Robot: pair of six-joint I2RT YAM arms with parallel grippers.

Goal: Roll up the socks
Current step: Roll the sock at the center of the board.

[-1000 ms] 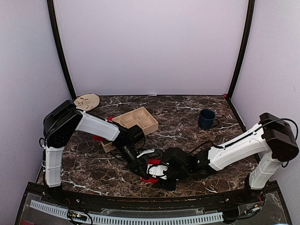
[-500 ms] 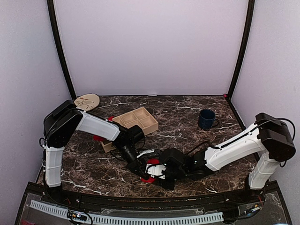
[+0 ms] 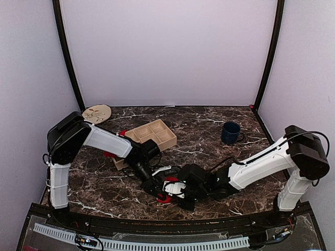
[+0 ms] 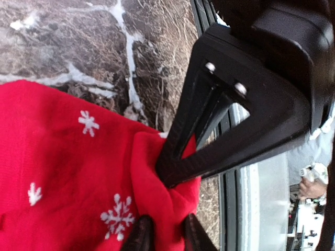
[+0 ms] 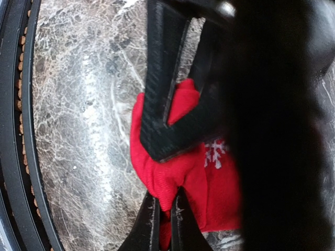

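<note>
A dark brown marble table (image 3: 209,117) fills a pale lilac booth. On it stand a shallow wooden tray with square compartments (image 3: 152,134) and, well to the right of the tray, a dark blue mug (image 3: 230,133). The red sock with white snowflakes (image 4: 63,172) lies in front of the tray, towards the arms' bases, where both grippers meet. The rolling looks barely begun: the sock is bunched at one end, with no tidy roll formed and most of the fabric lying flat. The right gripper (image 5: 165,230) is clamped tight on a fold at the sock's edge. The left gripper (image 4: 162,238) has a ridge of the same fabric between its tips and seems to be opening around it, though only the tips show.
</note>
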